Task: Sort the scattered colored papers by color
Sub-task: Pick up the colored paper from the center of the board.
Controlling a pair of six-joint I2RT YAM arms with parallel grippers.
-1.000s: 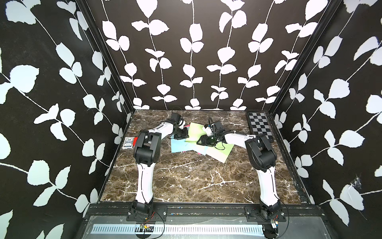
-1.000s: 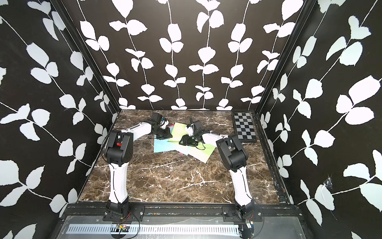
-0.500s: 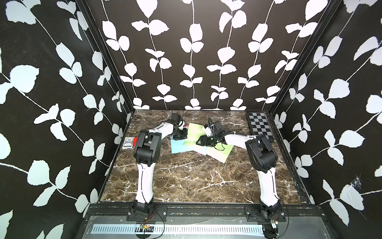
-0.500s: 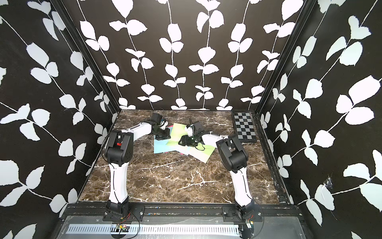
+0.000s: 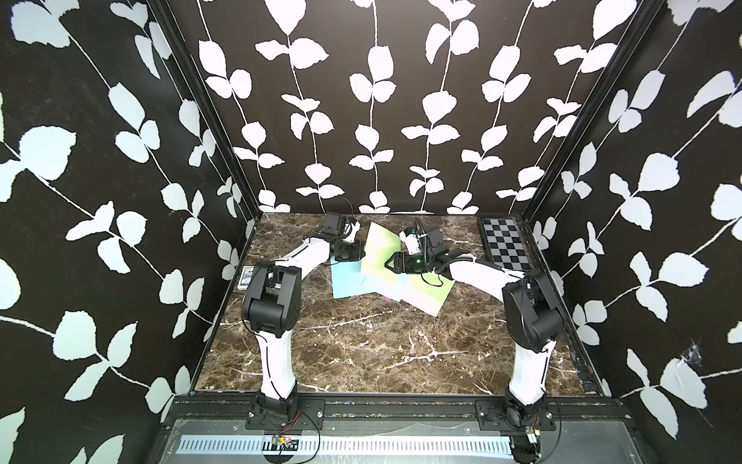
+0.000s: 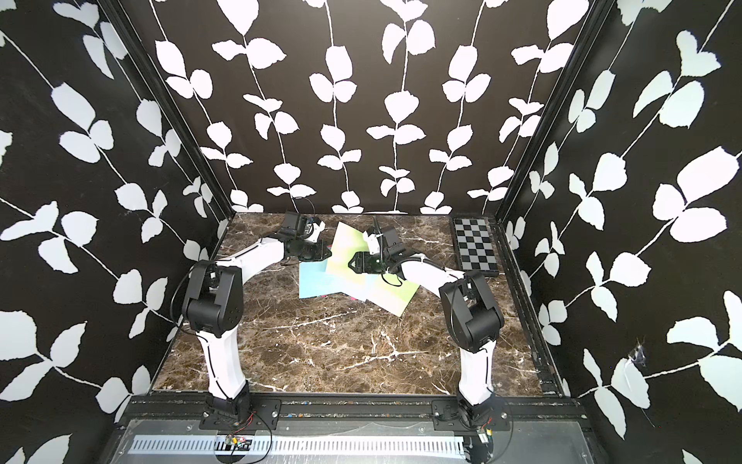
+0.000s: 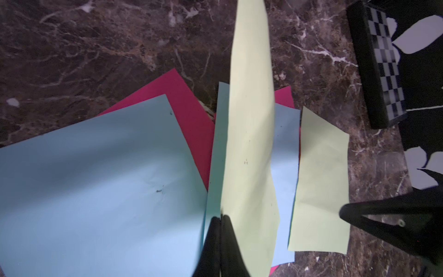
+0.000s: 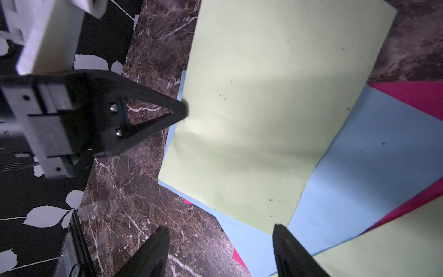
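At the far middle of the counter [image 5: 361, 341], just below frame centre in both top views, the colored papers lie in one overlapping pile.

1. The left gripper [image 7: 220, 218] has its jaws fully closed on the edge of one light green sheet [image 7: 249, 144]. This sheet is raised off the pile and stands tilted, with its free end toward the back wall. In a top view it appears between the two arms' wrists.

2. The right gripper [image 8: 220, 229] has its jaws well apart and clamps nothing. It hangs low over the pile, facing the raised sheet. In the right wrist view, one of its fingers [image 8: 290, 251] sits just beside a lower corner of that sheet. Contact cannot be determined.

3. The left wrist view shows the rest of the pile.
   - A large light blue sheet [image 7: 96, 179] lies flat on top of a magenta pink sheet [image 7: 189, 115].
   - A second light blue sheet [image 7: 285, 156] is partly hidden behind the raised sheet.
   - A second light green sheet [image 7: 321, 179] lies flat and overlaps the second blue sheet's edge.
   - In the top views, magenta shows only as small slivers at the pile's near edge.

4. The checkerboard [image 5: 504, 249] lies at the counter's far right corner, well apart from the pile. A small card box [image 5: 244, 277] sits at the counter's left edge, partly hidden by the left arm.
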